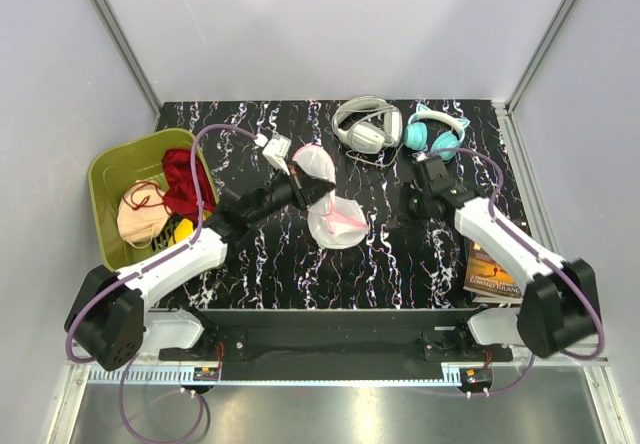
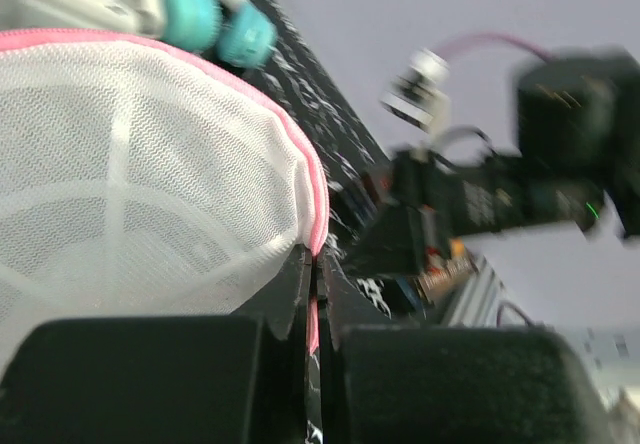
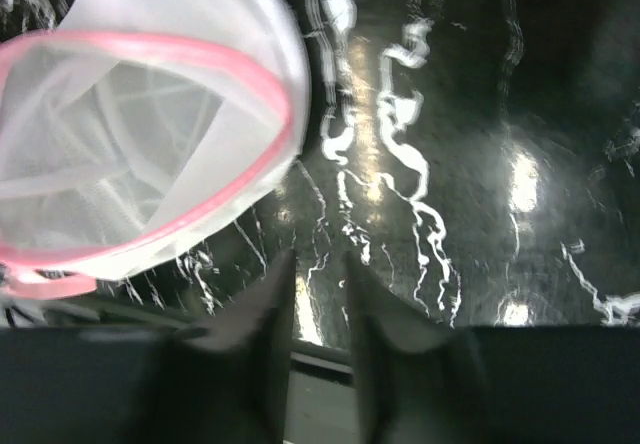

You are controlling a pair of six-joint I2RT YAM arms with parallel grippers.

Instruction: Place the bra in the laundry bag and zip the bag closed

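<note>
A: Where is the bra (image 1: 140, 216), and why is it not in hand?
B: It lies in the olive-green basket (image 1: 105, 169), well off to the left of the left gripper (image 2: 312, 264), beside a dark red garment (image 1: 183, 179). That gripper is clamped tight on the pink trim of the laundry bag (image 1: 338, 222), probably to keep the mouth lifted for loading.
A: So the bag is right at its fingertips?
B: Yes. The two mesh halves are spread apart, one beyond the tips and one nearer.
A: And the right gripper (image 3: 318, 299)?
B: It is narrowly parted with nothing between its fingers. The bag's rim sits ahead and to its left, apart from it.
A: Is there room to move?
B: Bare table (image 1: 400, 264) lies ahead of it. White headphones (image 1: 365, 124) and teal headphones (image 1: 435, 134) sit further ahead by the table's far edge, and a book (image 1: 492, 269) lies behind. Reaching the bra likely means clearing the basket's wall.
</note>
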